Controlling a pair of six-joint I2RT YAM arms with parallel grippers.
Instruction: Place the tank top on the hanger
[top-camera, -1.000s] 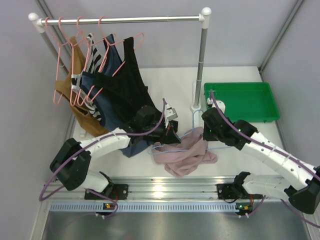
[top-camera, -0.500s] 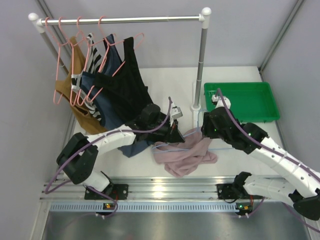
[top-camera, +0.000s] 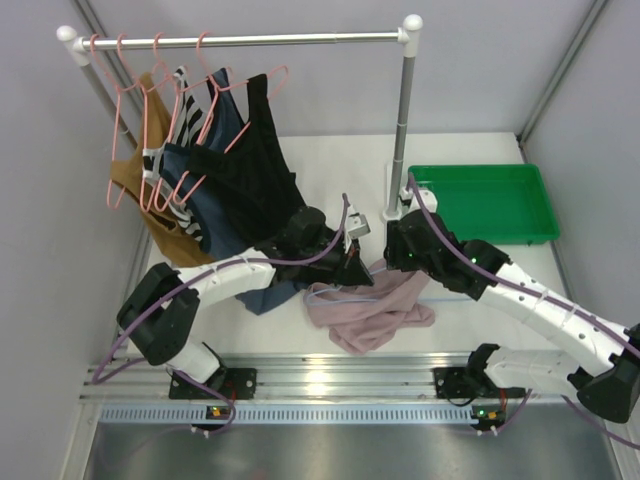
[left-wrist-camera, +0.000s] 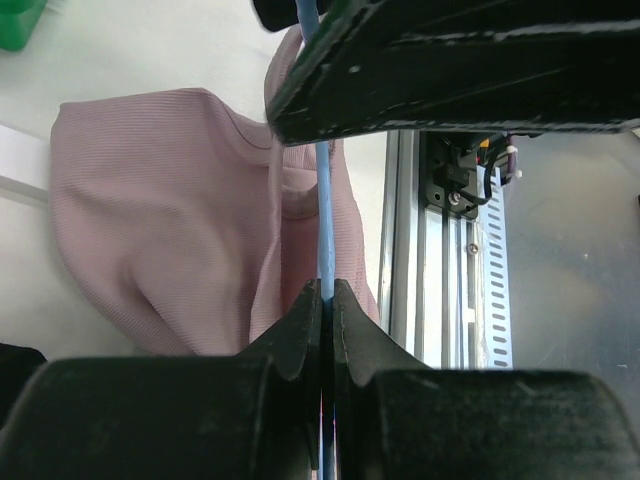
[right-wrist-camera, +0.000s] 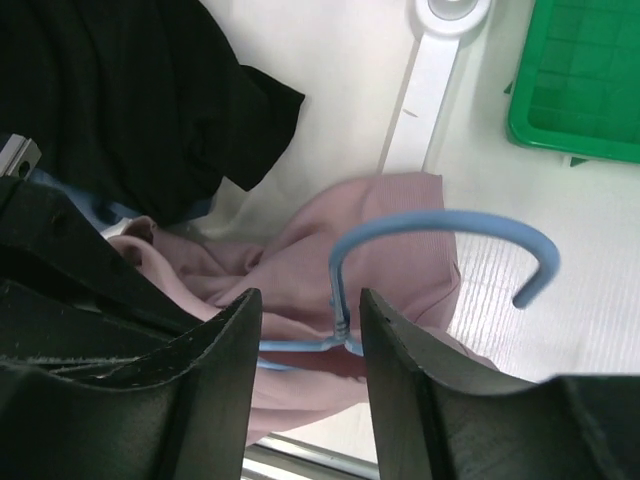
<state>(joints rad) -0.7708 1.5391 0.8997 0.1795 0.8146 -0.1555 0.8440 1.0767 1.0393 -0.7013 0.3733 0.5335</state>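
Currently the tank top (top-camera: 372, 312) lies crumpled on the worktop (top-camera: 330, 165) close to the middle of its near edge, with both hands just beyond its far side. The left hand (left-wrist-camera: 325, 295) is pinched tight on the thin blue wire of the hanger (left-wrist-camera: 324, 220). That wire runs out from between its fingertips across the pink fabric, which spreads directly below and to one side of the hand. The right hand (right-wrist-camera: 310, 310) is held partly apart, its two fingers standing on either side of the hanger's twisted neck without clamping it. The neck sits nearer one finger, and the hook curves away over the tank top toward the far right. Pink cloth bunches under this hand as well, touching the wire. A green tray (top-camera: 480, 200) rests by the far right corner. A black top (top-camera: 250, 185) hangs from the rail (top-camera: 250, 40) at the right end of the hanging clothes.
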